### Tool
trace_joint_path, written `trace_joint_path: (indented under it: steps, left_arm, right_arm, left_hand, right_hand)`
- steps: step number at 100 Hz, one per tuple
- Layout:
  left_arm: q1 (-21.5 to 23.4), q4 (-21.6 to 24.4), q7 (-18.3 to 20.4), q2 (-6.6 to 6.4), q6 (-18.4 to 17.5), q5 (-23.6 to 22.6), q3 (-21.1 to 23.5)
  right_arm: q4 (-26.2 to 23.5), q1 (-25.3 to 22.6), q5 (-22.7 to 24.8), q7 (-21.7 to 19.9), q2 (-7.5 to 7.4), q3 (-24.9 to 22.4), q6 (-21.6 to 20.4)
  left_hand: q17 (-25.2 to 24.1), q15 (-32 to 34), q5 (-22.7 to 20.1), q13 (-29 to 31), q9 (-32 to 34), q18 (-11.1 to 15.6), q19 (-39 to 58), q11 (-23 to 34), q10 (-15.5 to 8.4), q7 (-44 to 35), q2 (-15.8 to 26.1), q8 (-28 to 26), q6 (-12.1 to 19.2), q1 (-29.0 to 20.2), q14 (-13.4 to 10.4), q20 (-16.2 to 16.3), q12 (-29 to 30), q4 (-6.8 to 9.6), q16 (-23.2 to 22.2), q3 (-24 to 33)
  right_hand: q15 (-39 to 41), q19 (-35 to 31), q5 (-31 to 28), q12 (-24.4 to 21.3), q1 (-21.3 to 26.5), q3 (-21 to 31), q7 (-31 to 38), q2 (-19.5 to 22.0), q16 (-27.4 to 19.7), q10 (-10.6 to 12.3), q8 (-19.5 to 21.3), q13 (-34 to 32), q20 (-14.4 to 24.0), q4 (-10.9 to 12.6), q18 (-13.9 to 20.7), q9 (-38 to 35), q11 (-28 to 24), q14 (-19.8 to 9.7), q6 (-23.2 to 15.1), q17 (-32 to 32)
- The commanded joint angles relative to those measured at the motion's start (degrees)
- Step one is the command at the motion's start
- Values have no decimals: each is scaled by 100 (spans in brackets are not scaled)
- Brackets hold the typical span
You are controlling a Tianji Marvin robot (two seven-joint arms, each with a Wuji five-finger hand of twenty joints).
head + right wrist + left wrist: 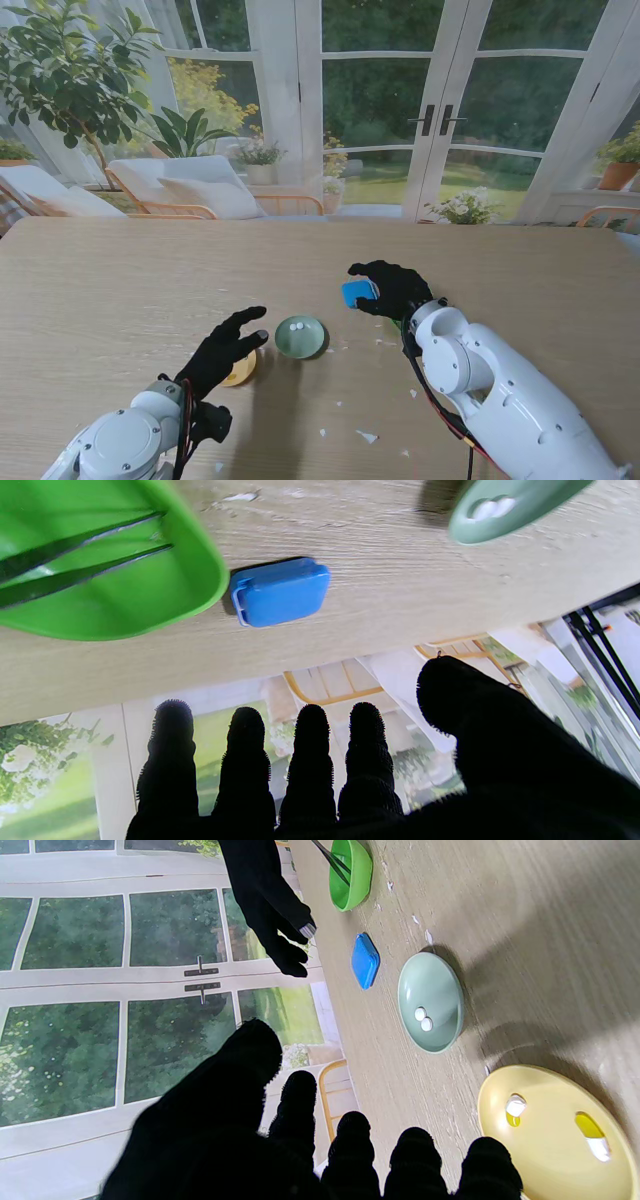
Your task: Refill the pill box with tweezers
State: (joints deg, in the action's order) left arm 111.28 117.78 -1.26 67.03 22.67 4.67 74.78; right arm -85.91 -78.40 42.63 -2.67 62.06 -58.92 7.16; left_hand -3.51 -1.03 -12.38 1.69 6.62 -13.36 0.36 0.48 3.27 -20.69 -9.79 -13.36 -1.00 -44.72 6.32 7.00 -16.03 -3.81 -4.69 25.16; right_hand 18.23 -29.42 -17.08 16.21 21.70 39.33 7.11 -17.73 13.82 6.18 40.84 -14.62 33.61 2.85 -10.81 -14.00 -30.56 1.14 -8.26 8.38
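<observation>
White arms, black cables, each hand (222,350) black-gloved.

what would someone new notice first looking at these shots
Probably the two black-gloved robot hands: the left robot hand open over a yellow dish, the right robot hand open above a closed blue pill box. Between them sits a pale green dish holding two white pills. In the wrist views, a bright green bowl with tweezers lies right beside the pill box.
</observation>
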Motion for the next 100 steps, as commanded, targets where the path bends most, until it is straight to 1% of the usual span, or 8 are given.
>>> trace_joint_path:
  steps: [1, 10, 18, 31, 43, 58, 81, 100]
  left_arm:
    - [34, 78, 74, 6, -14, -10, -16]
    - [34, 69, 57, 9, -15, -37, -26]
    - [29, 63, 42, 12, 2, -54, -39]
    - [17, 48, 26, 17, 44, -71, -60]
    - [-4, 31, 18, 22, 87, -75, -77]
    - [-22, 29, 2, 29, 146, -74, -98]
    - [-67, 18, -6, 38, 245, -51, -136]
    - [-77, 17, -19, 43, 259, -47, -134]
  right_arm:
    - [216, 225, 46, -131, 27, 46, -36]
    - [636, 593, 196, -133, 11, 326, -146]
    - [934, 900, 424, -185, -26, 615, -224]
    - [1393, 1364, 549, -249, -52, 1115, -366]
    - [1783, 1768, 557, -236, -36, 1617, -392]
    - [2171, 2183, 471, -183, 30, 2178, -234]
    - [2564, 2597, 262, -167, 167, 2814, 251]
    - [2866, 2862, 43, -145, 292, 3192, 406]
  left_hand:
    - [-6, -1, -63, -75, -27, 47, -109, 53, -20, -21, -52, -47, 74, -17, -35, -100, -65, 39, -43, 15]
    - [-6, -2, -60, -77, -27, 46, -107, 51, -12, -25, -53, -51, 74, -17, -32, -103, -72, 39, -47, 16]
    - [-6, -2, -51, -76, -27, 47, -107, 48, -15, -27, -54, -54, 75, -22, -32, -105, -73, 39, -51, 17]
    - [-5, -3, -32, -76, -29, 52, -105, 41, -13, -34, -49, -60, 78, -23, -38, -108, -71, 38, -54, 17]
    - [-5, -5, -15, -75, -27, 54, -104, 38, -16, -42, -45, -66, 70, -26, -39, -108, -66, 36, -54, 10]
    - [-4, -5, -3, -74, -26, 56, -103, 37, -16, -55, -45, -73, 73, -31, -39, -109, -63, 35, -53, 5]
    - [-4, -6, 15, -74, -28, 59, -102, 33, -23, -71, -38, -81, 77, -40, -40, -109, -55, 33, -53, 1]
    - [-2, -5, 24, -74, -26, 65, -101, 30, -21, -79, -42, -85, 74, -47, -45, -106, -46, 34, -52, 2]
  right_hand:
    - [92, -119, 123, 39, -114, 161, -42, -111, 51, 87, 49, -132, -59, -184, 44, -38, -95, -149, -81, 40]
    - [418, -394, 151, 119, -151, 327, -4, -242, 230, 88, 75, -235, -131, -189, 79, 7, -279, -62, -130, 135]
    - [1204, -1300, 270, 418, -290, 483, 116, -408, 701, 113, 258, -117, 140, -269, 225, 305, -848, 12, -186, 361]
    - [1511, -1837, 563, 393, -425, 559, 133, -721, 846, 128, 450, 20, 320, -356, 370, 327, -689, -16, -256, 293]
    - [1469, -1952, 823, 259, -512, 640, 82, -1001, 808, 108, 550, 86, 278, -416, 450, 320, -403, -16, -222, 243]
    - [1274, -1829, 982, 30, -594, 769, 35, -1253, 690, 51, 640, 302, 142, -491, 447, 298, -41, 15, -151, 49]
    - [1178, -1690, 1097, -145, -725, 748, -34, -1333, 643, -118, 679, 505, 78, -555, 438, 318, 278, 56, -26, -94]
    - [1231, -1710, 1083, -150, -648, 740, -31, -1419, 669, -166, 704, 514, 104, -562, 460, 317, 322, 51, -23, -68]
